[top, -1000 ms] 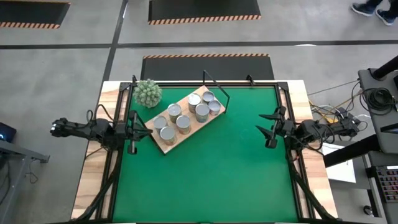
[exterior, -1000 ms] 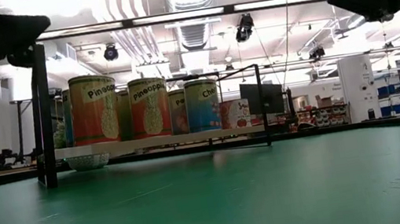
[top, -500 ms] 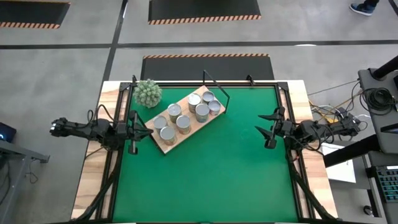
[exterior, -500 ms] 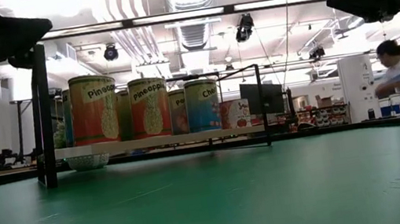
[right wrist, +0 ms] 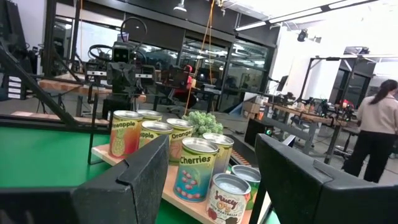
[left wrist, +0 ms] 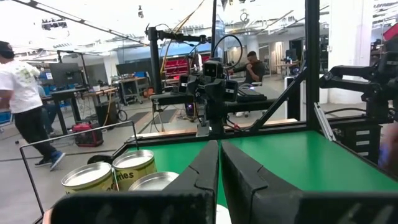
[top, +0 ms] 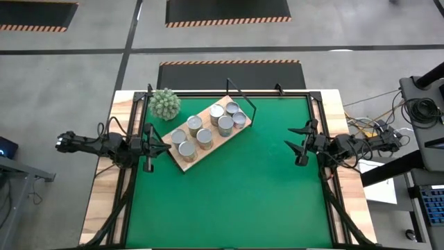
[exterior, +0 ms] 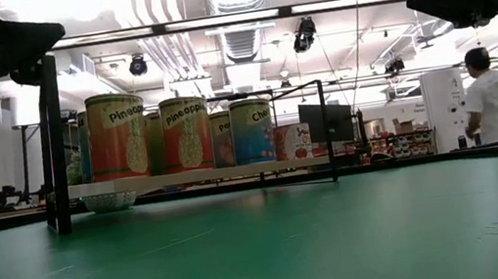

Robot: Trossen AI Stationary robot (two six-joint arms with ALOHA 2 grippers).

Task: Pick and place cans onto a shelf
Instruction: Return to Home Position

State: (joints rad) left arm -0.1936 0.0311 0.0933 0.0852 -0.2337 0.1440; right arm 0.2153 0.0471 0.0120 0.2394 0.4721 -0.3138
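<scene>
Cans (top: 204,137) are sitting on shelf (top: 210,126), far-left on worktop (top: 236,201). Left gripper (top: 161,146) is idling at left edge, jaws clenched, empty; right gripper (top: 294,144) idling right, jaws released.

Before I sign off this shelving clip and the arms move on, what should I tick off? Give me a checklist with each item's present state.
1. All silver-topped metal cans on the light-brown wooden shelf board, none on the green table mat: ok.
2. Visible cans upright in the low view: ok.
3. The left hand empty and apart from the shelf: ok; shut, at the mat's left edge.
4. The right hand empty: ok; open, at the mat's right edge.
5. The person away from the table, far back in the room: ok.
</scene>
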